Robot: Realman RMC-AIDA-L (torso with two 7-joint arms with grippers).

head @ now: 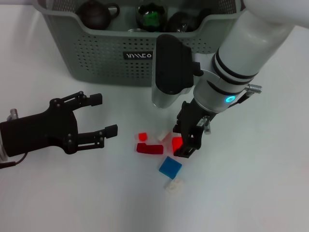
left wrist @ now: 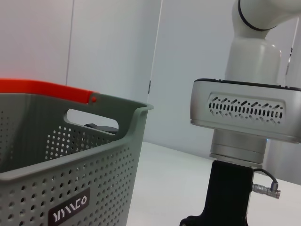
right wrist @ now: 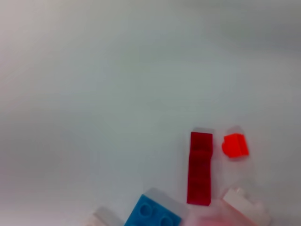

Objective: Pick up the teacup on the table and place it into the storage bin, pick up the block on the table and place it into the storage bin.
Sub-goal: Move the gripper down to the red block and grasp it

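The grey-green storage bin (head: 96, 58) stands at the back of the white table, and fills the near side of the left wrist view (left wrist: 70, 165). Dark teaware lies in it: a teapot (head: 96, 13) and a cup with green inside (head: 150, 17). No teacup shows on the table. In the middle lie loose blocks. My right gripper (head: 182, 143) is down over a bright red block (head: 176, 143), open, with its jaws on either side of it. My left gripper (head: 104, 116) hovers open and empty at the left.
Around the red block lie a small red block (head: 142, 137), a dark red long block (head: 149, 149), a white block (head: 164, 136), a blue block (head: 170, 167) and a clear block (head: 174, 184). The right arm's wrist (left wrist: 244, 113) stands close beside the bin.
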